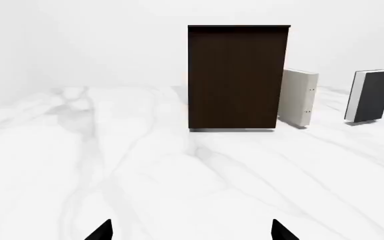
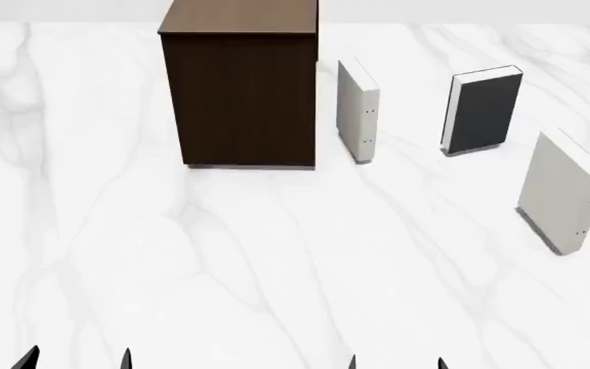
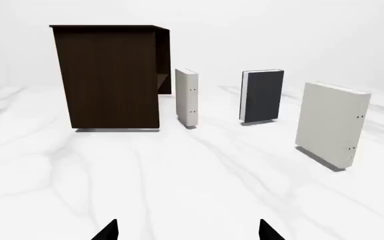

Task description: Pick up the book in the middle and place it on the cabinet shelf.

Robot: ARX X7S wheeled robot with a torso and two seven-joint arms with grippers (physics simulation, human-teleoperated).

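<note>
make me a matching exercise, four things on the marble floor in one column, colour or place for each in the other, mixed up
Things:
1. cabinet
2. middle book
3. book beside the cabinet
4. book farthest right

Descriptions:
A. dark grey cover, white page edges
B. off-white, nearest the robot of the three books
C. dark brown wood grain, lighter top
D. off-white, spine with small dark dots, next to the tall box

Pairs: 1-C, 2-A, 3-D, 4-B
</note>
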